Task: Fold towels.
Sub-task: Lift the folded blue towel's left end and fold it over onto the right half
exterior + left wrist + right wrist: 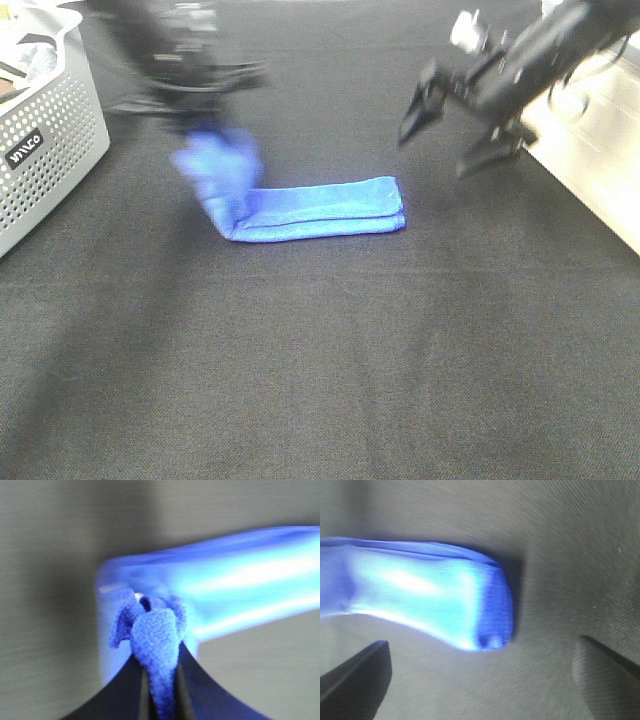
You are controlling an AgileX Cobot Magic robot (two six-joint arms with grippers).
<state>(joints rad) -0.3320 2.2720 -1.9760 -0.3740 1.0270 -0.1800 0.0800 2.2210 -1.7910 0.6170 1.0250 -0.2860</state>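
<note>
A blue towel (pixel 320 208) lies folded into a long strip on the black table. Its left end is lifted off the table. My left gripper (pixel 205 125) is shut on that end; the left wrist view shows the bunched cloth (pixel 155 640) pinched between the two fingers. My right gripper (pixel 455 135) is open and empty, hovering above and to the right of the towel's right end. That end shows in the right wrist view (pixel 490 610), with one dark finger on each side of the picture.
A grey perforated basket (pixel 45 140) stands at the left edge of the table. A pale surface (pixel 600 150) borders the table on the right. The black cloth (pixel 320 380) covers the table towards the front.
</note>
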